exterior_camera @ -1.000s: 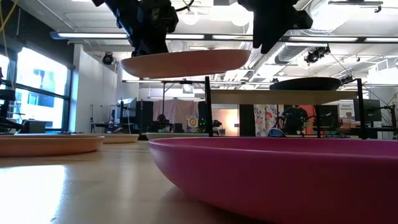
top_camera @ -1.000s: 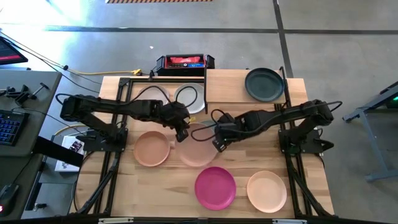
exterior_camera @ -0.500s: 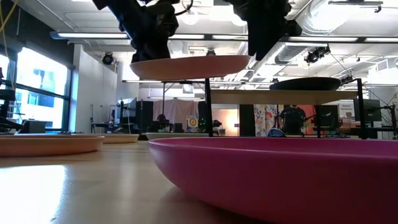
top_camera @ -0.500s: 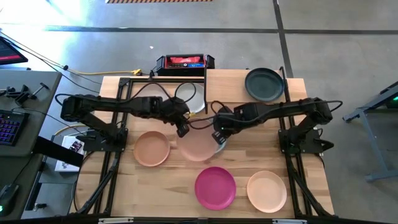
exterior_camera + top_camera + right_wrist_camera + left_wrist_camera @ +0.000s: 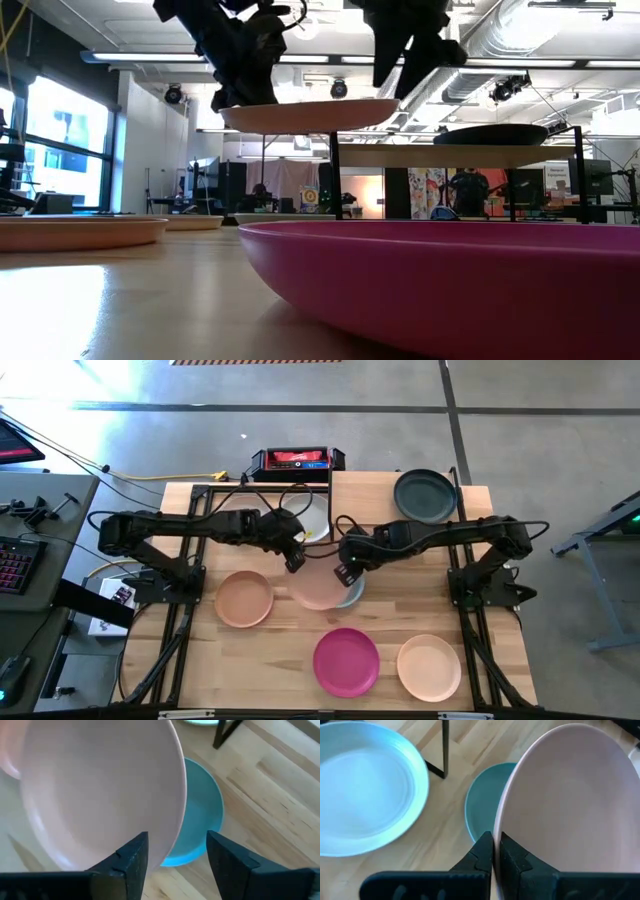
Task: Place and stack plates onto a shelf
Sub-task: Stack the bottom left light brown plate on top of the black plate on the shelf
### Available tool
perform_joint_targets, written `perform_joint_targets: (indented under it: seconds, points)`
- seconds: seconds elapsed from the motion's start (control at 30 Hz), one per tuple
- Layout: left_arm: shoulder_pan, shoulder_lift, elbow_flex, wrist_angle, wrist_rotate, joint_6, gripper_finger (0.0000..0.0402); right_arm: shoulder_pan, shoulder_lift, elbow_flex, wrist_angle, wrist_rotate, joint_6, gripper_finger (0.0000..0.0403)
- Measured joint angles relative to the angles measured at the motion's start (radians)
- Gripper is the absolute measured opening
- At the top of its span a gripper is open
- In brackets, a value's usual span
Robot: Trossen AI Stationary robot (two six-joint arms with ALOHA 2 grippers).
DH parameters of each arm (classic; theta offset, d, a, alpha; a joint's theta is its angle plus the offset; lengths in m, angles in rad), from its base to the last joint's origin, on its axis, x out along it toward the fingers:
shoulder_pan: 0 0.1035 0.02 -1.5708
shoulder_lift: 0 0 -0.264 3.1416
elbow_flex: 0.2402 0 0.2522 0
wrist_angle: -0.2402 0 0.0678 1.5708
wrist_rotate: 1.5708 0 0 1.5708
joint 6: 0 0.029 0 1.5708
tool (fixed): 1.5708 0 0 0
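Left end effector pinches the stiff, light round pale-pink plate at its 9 o'clock rim; right end effector gapes wide, empty.

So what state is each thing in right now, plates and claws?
Pink plate: held in the air, level.
Left gripper: shut on the pink plate's rim.
Right gripper: open, at the plate's other edge.
Blue-green plate: flat on the table beneath.
Dark green plate: resting on the shelf.

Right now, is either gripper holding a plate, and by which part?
The left gripper pinches the pale pink plate by its rim. The right gripper is open, holding nothing.
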Motion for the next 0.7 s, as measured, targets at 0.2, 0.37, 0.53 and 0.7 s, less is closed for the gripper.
perform_joint_targets:
  seconds: [0.2, 0.37, 0.53, 0.7]
  points:
    - [0.002, 0.000, 0.000, 0.042, 0.005, 0.017, 0.0003, -0.015, 0.040, 0.000, -0.016, -0.001, 0.000, 0.0163]
    - [0.003, 0.000, 0.000, 0.044, 0.004, 0.017, 0.0003, -0.019, 0.047, 0.000, -0.017, -0.001, 0.000, 0.0136]
    - [0.011, 0.000, 0.000, 0.045, 0.002, 0.018, 0.0004, -0.019, 0.047, 0.000, -0.014, -0.004, 0.001, 0.0062]
    - [0.020, 0.000, 0.000, 0.046, 0.003, 0.018, 0.0015, -0.021, 0.047, 0.000, -0.005, 0.000, 0.025, 0.0012]
